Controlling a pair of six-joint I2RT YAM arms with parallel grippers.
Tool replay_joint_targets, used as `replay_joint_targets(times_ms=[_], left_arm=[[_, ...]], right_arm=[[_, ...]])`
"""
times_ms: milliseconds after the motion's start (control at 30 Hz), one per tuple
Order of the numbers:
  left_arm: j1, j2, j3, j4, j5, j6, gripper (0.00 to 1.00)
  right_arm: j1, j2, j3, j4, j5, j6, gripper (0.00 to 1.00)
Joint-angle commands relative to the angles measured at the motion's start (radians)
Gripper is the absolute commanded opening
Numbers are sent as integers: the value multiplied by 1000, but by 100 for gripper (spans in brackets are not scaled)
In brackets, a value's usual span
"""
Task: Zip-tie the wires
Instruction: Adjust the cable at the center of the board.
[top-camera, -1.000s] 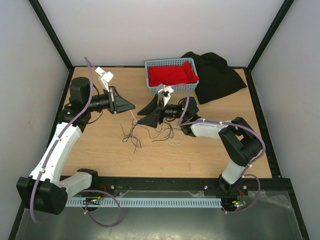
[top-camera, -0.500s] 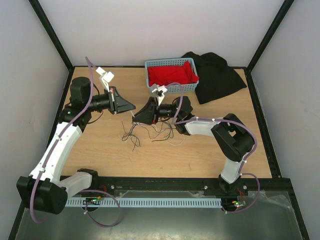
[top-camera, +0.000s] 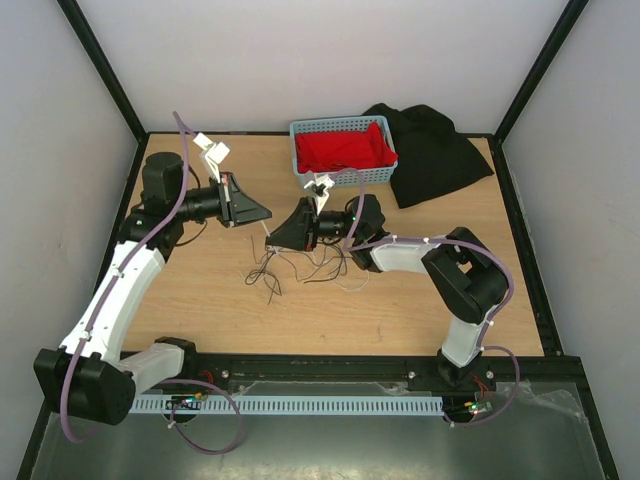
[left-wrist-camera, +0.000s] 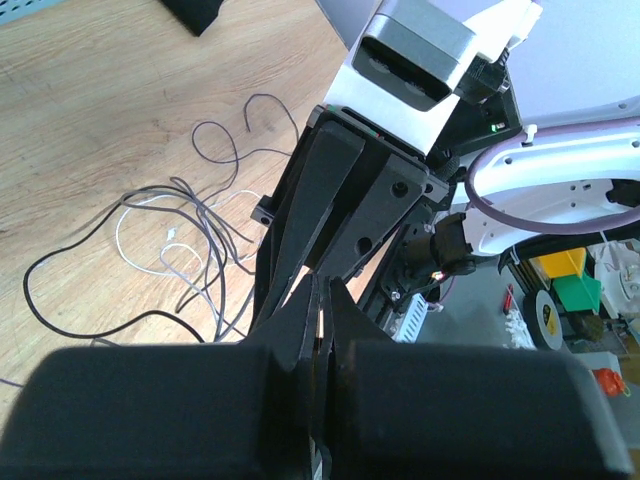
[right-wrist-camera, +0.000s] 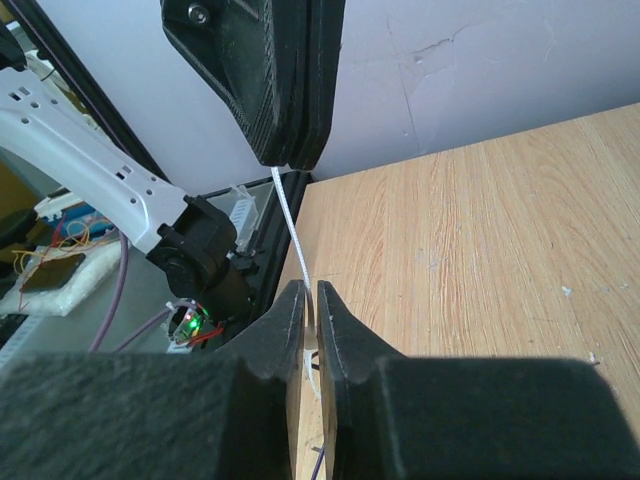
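bridging the two arms, the tie (right-wrist-camera: 288, 220) is a short straight white strip held in the air just on the near side of the basket (top-camera: 370, 177), off its left corner. its long axis runs tip to tip, from one gripper straight to the other.

the left gripper (left-wrist-camera: 318, 305) has its fingers pressed together on one end of the tie; a pale sliver shows in the seam between them. the right gripper (right-wrist-camera: 310, 300) faces it nose to nose. its fingers are nearly together with only a thin slit between, and the tie's other end drops right into that slit (whether the pads bite on it yet i cannot tell).

the wires (top-camera: 300, 265) hang in the air, bundled in the tie, a little farther from the basket than its straight strip and below it, mostly black loops with a few whitish ones, spread sideways under both grippers. no finger touches them.

so the coming move, as i judge it, turns on this: the tie is held slanting above the tangle and just to its basket side, and it has to be drawn tight around the strands. the right gripper's tips sit over the tangle's left part, and the left gripper stands a bit farther off to the side, so the right arm looks the better one to lead the free end.
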Motion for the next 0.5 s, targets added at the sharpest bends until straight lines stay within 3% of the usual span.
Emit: replay_joint_targets(times_ms=[0, 167, 200, 333, 467], left_arm=[[-2, 2, 52, 17, 10, 8, 0], [-2, 7, 54, 16, 3, 12, 0], [-2, 7, 52, 16, -4, 13, 4], [-1, 2, 29, 15, -19, 26, 36], [-2, -13, 8, 16, -33, 34, 55]], right_arm=[[7, -4, -22, -14, -29, -27, 18], [6, -15, -49, -23, -20, -29, 16], [7, -18, -52, -17, -16, -19, 15], [7, -34, -46, -3, -3, 17, 12], [5, -50, -39, -13, 11, 29, 10]])
